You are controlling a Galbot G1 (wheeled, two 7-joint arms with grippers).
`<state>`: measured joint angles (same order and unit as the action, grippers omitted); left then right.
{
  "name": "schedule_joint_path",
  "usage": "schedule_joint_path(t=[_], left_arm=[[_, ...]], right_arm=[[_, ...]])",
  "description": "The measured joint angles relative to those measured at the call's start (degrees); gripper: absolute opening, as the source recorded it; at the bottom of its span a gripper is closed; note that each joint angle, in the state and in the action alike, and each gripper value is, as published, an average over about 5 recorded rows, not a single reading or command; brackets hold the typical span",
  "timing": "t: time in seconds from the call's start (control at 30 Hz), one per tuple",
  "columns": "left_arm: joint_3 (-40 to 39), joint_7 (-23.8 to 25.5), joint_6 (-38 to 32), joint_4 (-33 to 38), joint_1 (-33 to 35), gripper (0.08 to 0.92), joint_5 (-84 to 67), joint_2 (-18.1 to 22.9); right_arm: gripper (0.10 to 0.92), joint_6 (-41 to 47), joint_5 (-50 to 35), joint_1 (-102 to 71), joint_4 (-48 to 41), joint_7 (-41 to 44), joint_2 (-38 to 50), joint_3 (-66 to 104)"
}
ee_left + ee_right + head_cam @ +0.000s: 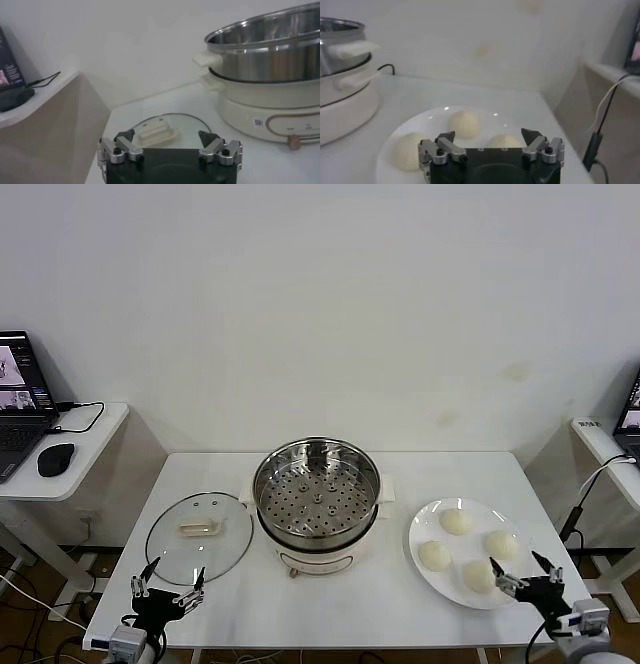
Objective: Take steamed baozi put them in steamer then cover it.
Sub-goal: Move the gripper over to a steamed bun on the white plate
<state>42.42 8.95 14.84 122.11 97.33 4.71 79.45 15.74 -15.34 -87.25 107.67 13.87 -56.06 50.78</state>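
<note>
White table (pixel 340 604) against a plain wall. Steamer (pixel 317 502) mid-table, tray empty. Lid (pixel 199 535) lies flat to its left, just beyond the left claw (pixel 168 589), fingers apart, holding nothing. Four buns (pixel 456 521) on a plate (pixel 425 531) to the right; right claw (pixel 526 573) spread open at the plate's near edge, beside the closest bun.

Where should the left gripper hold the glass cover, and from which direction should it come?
Probably by the cream-white handle at the centre of the cover, coming straight down from above. The cover lies flat on the table left of the steamer, so its thin rim offers little to pinch; the raised oblong handle suits the open left gripper, closing across its narrow width.
</note>
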Motion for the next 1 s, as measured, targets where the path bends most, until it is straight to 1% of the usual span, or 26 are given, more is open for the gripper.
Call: schedule_joint_path(t=[0.07, 0.2, 0.37, 0.53, 0.77, 1.0], left_arm=[[0.02, -0.06, -0.01, 0.15, 0.15, 0.823, 0.15, 0.12], [0.03, -0.28, -0.03, 0.76, 0.82, 0.823, 0.75, 0.72], [0.01, -0.47, -0.20, 1.62, 1.73, 0.823, 1.53, 1.72], [0.35, -0.70, -0.39, 2.19, 2.50, 0.823, 2.10, 2.71], [0.92, -0.97, -0.53, 2.92, 3.41, 0.823, 2.86, 3.72], [1.37, -0.81, -0.58, 3.83, 4.18, 0.823, 3.52, 4.60]], right_arm=[[0.823, -0.02, 1.50, 1.15, -0.64, 1.29, 1.54, -0.21], [0.823, -0.47, 8.07, 6.50, -3.50, 7.41, 7.82, -2.08], [0.823, -3.20, 17.72, 15.46, -8.04, 18.21, 14.36, -7.27], [0.823, -8.11, 26.81, 27.59, -14.03, 29.40, 18.54, -16.27], [0.823, -15.32, 33.35, 47.35, -24.26, 41.06, 20.42, -35.29], [0.823, -20.42, 36.94, 61.91, -32.90, 47.99, 18.80, -51.72]])
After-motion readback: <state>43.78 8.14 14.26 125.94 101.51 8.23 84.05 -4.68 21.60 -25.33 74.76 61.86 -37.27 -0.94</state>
